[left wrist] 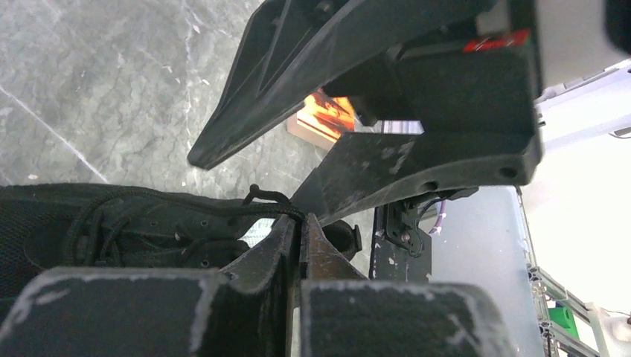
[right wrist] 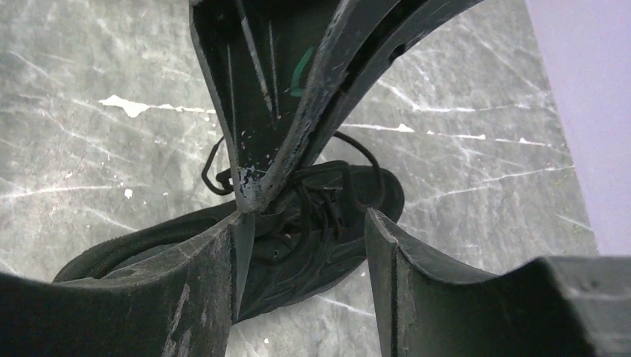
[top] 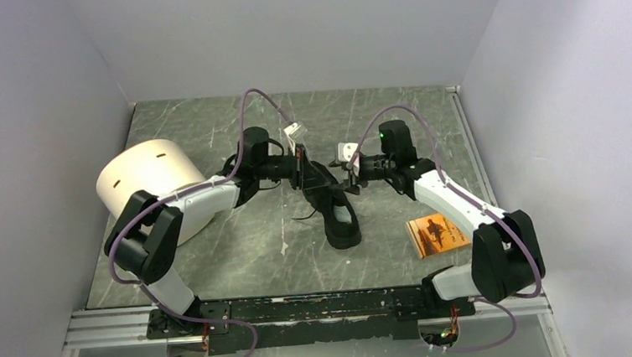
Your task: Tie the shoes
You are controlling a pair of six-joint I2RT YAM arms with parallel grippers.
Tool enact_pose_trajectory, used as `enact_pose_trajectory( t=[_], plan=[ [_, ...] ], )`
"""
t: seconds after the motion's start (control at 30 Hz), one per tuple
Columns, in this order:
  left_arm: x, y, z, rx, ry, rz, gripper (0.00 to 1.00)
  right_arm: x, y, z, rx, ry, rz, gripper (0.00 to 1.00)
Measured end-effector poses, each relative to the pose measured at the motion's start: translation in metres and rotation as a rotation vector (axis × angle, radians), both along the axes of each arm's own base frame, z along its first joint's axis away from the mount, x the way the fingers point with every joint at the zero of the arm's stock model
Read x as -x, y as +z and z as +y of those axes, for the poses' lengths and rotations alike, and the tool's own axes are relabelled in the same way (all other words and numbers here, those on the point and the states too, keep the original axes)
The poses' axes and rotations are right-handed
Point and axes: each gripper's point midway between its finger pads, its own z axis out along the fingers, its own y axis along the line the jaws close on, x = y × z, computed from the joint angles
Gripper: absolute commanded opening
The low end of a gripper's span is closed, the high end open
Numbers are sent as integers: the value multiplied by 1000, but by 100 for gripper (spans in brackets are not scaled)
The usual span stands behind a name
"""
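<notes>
Left wrist view: left gripper [left wrist: 300,223] pinched tight on a lace [left wrist: 257,195] above the sneaker [left wrist: 45,223]. The right gripper [right wrist: 303,217] gapes empty. Seemingly mid-tie, and the right must next catch a strand.

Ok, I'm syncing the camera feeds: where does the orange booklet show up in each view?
Top external: orange booklet lower right, beside the right arm.
Left wrist: orange booklet upper middle, partly hidden.
Right wrist: not in it.
Shared landmark: the black sneaker, in all three.

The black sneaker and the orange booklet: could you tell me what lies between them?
Only bare grey-green marbled tabletop separates the black low-top sneaker from the orange booklet, per the top view.
</notes>
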Motion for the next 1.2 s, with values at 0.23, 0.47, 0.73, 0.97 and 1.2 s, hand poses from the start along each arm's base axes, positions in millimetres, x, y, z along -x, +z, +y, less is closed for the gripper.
enact_pose_trajectory(
  t=[0.23, 0.47, 0.73, 0.97, 1.2],
  plan=[
    [3, 0, -8, 3, -46, 11, 5, -8, -17, 1, 42, -21, -77, 62],
    [9, -1, -11, 1, -103, 40, 5, -26, -11, 1, 52, -42, -192, 65],
    [17, -7, -12, 1, -213, 120, 5, -20, -24, 7, 26, -14, -186, 62],
    [20, -3, -12, -1, -265, 159, 5, -11, -27, 11, -4, 12, -164, 50],
    [23, 1, -11, 5, -302, 179, 5, -2, -27, 15, -33, 44, -138, 12]
  ],
)
